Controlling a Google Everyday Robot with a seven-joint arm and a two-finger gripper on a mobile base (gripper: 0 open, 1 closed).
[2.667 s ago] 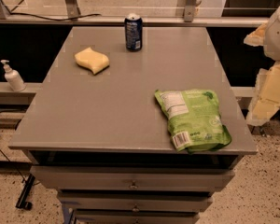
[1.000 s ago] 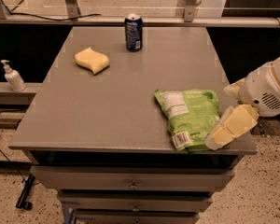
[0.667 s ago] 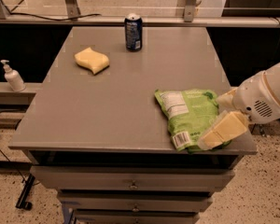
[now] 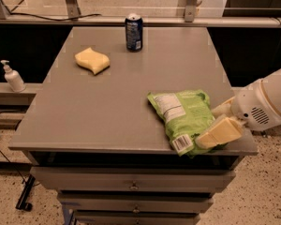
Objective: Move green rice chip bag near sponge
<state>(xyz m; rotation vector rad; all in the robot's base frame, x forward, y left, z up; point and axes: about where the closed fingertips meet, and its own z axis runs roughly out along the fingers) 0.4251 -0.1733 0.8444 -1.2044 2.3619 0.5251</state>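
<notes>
A grey cabinet top (image 4: pixel 107 111) with drawers (image 4: pixel 131 184) beneath stands on a speckled floor, and a pump bottle (image 4: pixel 11 77) sits on a ledge to its left. Over the last seconds the gripper (image 4: pixel 221 121) has swung in from beyond the right edge and now sits at the front right corner, against the green rice chip bag (image 4: pixel 182 114). Its cream, blocky fingers (image 4: pixel 220 132) look spread, one lying over the bag's corner. Whether they actually touch the bag is hard to tell, but nothing is held. The grasp seems close. The bag is crinkly, glossy foil, so it should give when squeezed. The sponge (image 4: pixel 92 60), soft and wavy-edged, lies well apart near the back left corner, and a blue can (image 4: pixel 134 32) stands at the back edge.
</notes>
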